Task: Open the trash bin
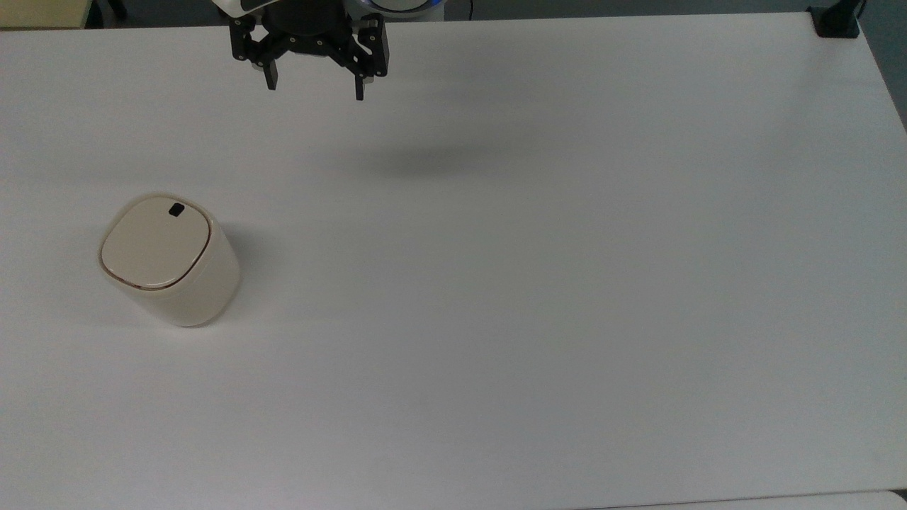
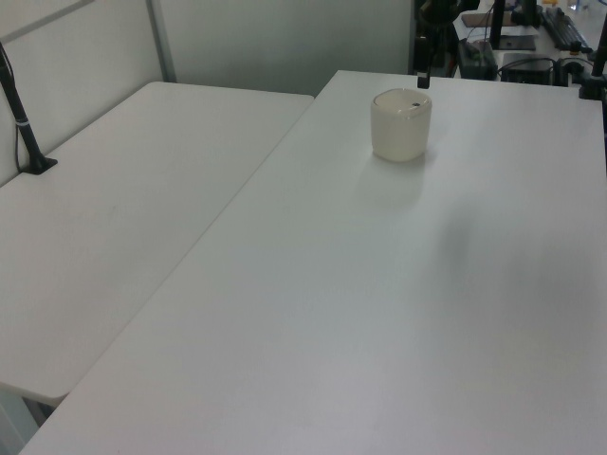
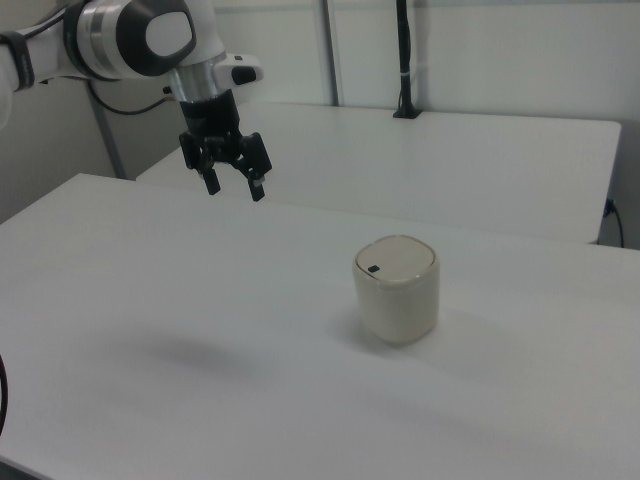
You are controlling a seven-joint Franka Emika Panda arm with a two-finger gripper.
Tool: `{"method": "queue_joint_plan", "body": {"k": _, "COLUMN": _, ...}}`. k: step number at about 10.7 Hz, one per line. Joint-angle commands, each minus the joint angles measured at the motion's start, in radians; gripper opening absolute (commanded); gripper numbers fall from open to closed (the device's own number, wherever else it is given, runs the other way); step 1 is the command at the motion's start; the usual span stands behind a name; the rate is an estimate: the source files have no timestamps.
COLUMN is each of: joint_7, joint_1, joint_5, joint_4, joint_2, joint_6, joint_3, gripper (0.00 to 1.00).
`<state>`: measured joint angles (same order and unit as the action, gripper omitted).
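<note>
The hand (image 1: 314, 86) hangs high above the far edge of the counter (image 1: 538, 283) in the top view, with its 2 black fingers (image 1: 270, 76) spread wide and nothing between them. In the right view the hand (image 3: 232, 185) is well above the surface and well apart from the trash bin (image 3: 397, 288).

I judge that the task is at its very start: the approach is not yet made and the lid (image 1: 156, 243) lies flat and closed. The next move, as I see it, calls for travelling toward the top view's left and lowering over the bin, then pressing or hooking near the small black latch (image 1: 176, 209), which sits close to the lid's edge.

The trash bin (image 1: 168, 260) stands upright at the top view's left side of the counter. It is a cream, rounded-square body, seemingly of smooth plastic, with a thin brown line around the flat lid. The counter is plain white and matte. In the left view the bin (image 2: 401, 124) stands near the far end.
</note>
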<state>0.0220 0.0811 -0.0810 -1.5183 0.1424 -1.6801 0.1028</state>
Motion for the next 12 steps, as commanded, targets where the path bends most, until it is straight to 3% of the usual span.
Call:
{"method": "queue_joint_plan", "body": {"k": 1, "joint_7": 0.012, "joint_1": 0.002, "joint_5": -0.013, "joint_4": -0.025, "joint_2": -0.029, "joint_6": 0.014, "joint_3": -0.005, "gripper": 1.0}}
{"method": "queue_joint_plan", "body": {"k": 12, "joint_7": 0.013, "joint_1": 0.008, "joint_5": -0.016, "joint_4": -0.034, "joint_2": -0.029, "joint_6": 0.02, "joint_3": -0.005, "gripper": 1.0}}
